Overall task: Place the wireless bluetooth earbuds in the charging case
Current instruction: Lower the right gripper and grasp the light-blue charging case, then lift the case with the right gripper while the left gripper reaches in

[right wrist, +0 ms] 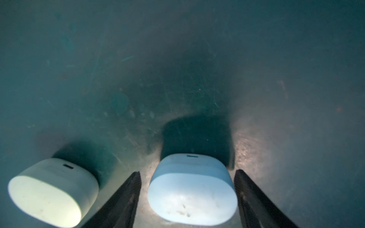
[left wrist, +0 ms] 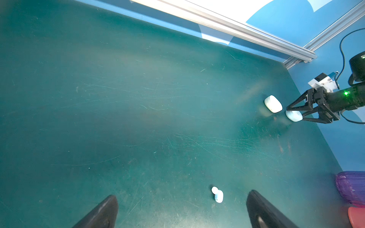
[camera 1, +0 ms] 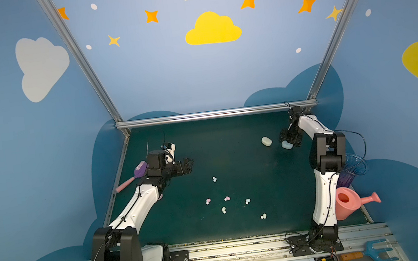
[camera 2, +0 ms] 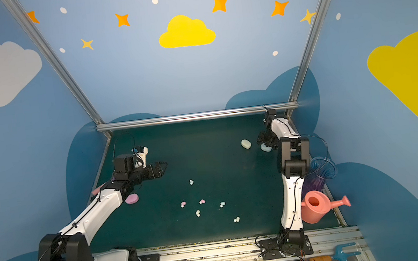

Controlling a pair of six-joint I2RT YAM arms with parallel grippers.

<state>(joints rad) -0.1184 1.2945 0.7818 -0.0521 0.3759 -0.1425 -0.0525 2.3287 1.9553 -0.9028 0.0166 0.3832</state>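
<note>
Several tiny earbuds lie loose mid-mat: a pale blue one (camera 1: 214, 179) (left wrist: 217, 195), two pink (camera 1: 208, 201) (camera 1: 227, 198), and whitish ones (camera 1: 223, 210) (camera 1: 263, 215). At the far right a blue charging case (camera 1: 287, 145) (right wrist: 192, 189) rests closed on the mat. My right gripper (camera 1: 285, 143) (right wrist: 188, 172) straddles it, open, with a narrow gap showing on one side. A whitish-mint case (camera 1: 266, 141) (right wrist: 51, 189) sits just beside it. A pink case (camera 2: 131, 199) lies by my left arm. My left gripper (camera 1: 190, 166) (left wrist: 182, 197) hovers wide open and empty, short of the blue earbud.
A purple-and-pink scoop (camera 1: 137, 172) lies behind the left wrist. At the mat's right edge stand a pink watering can (camera 1: 347, 205) and a blue-purple cup (camera 1: 353, 170). A blue toy rake (camera 1: 377, 251) lies on the front rail. The metal frame bar (camera 1: 214, 114) bounds the back.
</note>
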